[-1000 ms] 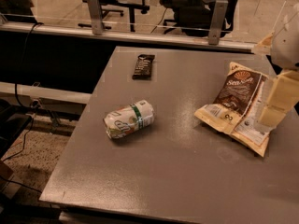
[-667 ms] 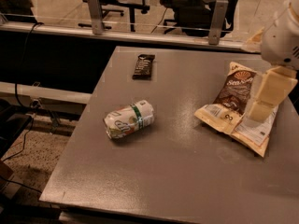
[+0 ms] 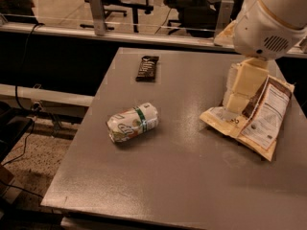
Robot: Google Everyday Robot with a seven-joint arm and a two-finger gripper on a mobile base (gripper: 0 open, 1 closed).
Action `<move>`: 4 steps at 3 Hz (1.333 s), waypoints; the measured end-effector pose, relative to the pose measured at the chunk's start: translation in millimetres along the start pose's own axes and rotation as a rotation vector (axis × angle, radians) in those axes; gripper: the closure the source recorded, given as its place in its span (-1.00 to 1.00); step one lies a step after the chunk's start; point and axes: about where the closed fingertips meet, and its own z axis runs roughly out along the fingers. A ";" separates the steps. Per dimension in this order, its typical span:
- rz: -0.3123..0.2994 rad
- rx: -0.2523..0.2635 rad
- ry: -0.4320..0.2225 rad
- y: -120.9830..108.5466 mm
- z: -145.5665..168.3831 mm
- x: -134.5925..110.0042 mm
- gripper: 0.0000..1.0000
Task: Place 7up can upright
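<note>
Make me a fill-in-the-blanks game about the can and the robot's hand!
The 7up can lies on its ____ on the table.
The hand is over the ____, away from the can.
The candy bar lies ____ from the camera than the can.
Missing words: side; snack bag; farther.

This looks like an office or lab workspace. Wheeled office chairs [image 3: 136, 1] stand on the far side, behind a low glass partition [image 3: 158, 28] with metal posts. A plain grey counter [image 3: 182, 186] fills the near ground. Cables [image 3: 21, 56] trail down to the speckled floor [image 3: 36, 157] at left. The robot's gripper [image 3: 237, 104] hangs over the counter's right side.
</note>
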 end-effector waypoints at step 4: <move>-0.395 -0.168 0.012 29.9 75.2 -112.7 -1.00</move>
